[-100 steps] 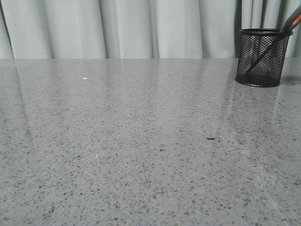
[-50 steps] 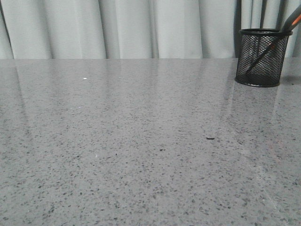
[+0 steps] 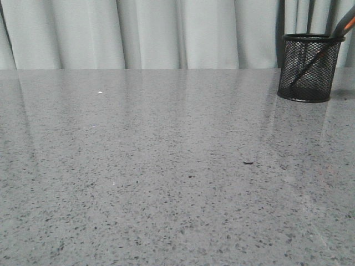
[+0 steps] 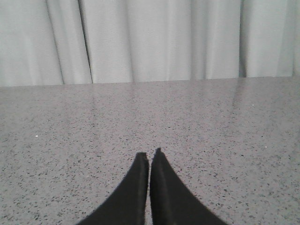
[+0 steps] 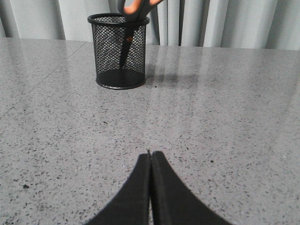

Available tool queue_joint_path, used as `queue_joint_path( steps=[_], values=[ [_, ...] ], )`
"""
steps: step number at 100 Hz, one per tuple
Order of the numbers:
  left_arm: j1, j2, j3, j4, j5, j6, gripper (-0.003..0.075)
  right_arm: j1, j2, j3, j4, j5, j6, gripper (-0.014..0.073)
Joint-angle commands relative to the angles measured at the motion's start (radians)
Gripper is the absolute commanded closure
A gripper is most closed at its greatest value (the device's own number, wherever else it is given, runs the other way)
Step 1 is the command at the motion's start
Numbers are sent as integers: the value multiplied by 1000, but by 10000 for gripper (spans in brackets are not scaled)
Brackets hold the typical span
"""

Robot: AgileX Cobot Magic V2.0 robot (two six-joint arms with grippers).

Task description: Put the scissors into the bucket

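Black wire mesh is forming the wall of the bucket (image 5: 118,51), which is standing upright on the speckled grey table (image 3: 166,166). The scissors (image 5: 133,10) are being held inside it, blades down and leaning against the rim, with the orange-lined handles sticking out above the top.

The right gripper (image 5: 150,153) is being seen low over the table, well apart from the bucket, which is standing ahead of it and a little to one side in the wrist view. Its two dark fingers (image 5: 138,187) are pressed together tip to tip, and nothing is being gripped between them. The left gripper (image 4: 149,153) is likewise closed on nothing, its fingers meeting with only a hairline seam showing, above bare table.

In the front view the bucket (image 3: 308,67) is standing at the far right, close to the table's back edge, with pale curtains (image 3: 166,33) hanging behind. A wide stretch of table is lying between it and the near side. A small dark speck (image 3: 248,163) is lying on the surface, well apart from the bucket.

Neither arm is being shown in the front view. The scissor handles are being cut off by the frame edge in both views, and the blades are only dimly traced through the mesh.
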Motion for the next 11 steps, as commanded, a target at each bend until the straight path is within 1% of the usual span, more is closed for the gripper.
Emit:
queue_joint_path(
  steps=[1, 11],
  values=[
    [2, -26, 17, -10, -81, -10, 741, -1, -19, 26, -7, -70, 1, 670],
    [2, -26, 17, -10, -81, -10, 741, -1, -19, 26, -7, -70, 1, 670]
  ],
)
